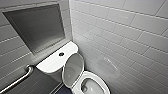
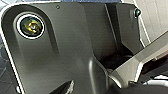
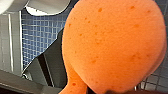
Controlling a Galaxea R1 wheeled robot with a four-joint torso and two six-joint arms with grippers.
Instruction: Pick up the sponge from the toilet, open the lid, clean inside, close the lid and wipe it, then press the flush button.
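Closest to me is the sponge (image 3: 112, 47), orange and pitted, sitting right up against the right wrist camera and lifted off every surface. My right gripper is clenched on it down at its narrow end. Just past that hand and what it holds lies a floor (image 3: 37, 40) of small blue mosaic tiles, well apart from the sponge. On the other arm the wrist camera gives me mostly the robot's own dark plate, and I cannot tell whether my left gripper is released or clenched. Farther out from both hands, the head camera looks down on the toilet (image 1: 101, 78), white and glossy, with its oval bowl uncovered. The lid (image 1: 73, 68) stands raised, tilted back toward the tank (image 1: 50, 65), with its greyish hollow underside facing out over the bowl. Beyond the lid, the flush button (image 1: 61, 54) shows as a small dark disc in the middle of the flat tank top. Past the tank's left end, a metal grab bar (image 1: 18, 80) runs at a slant along the grey wall, and higher up that wall, above the tank, a grey niche (image 1: 37, 27) is set in. Farthest from my hands, the wall (image 1: 120, 32) of pale brick-laid tiles rises close beside the bowl and the tank
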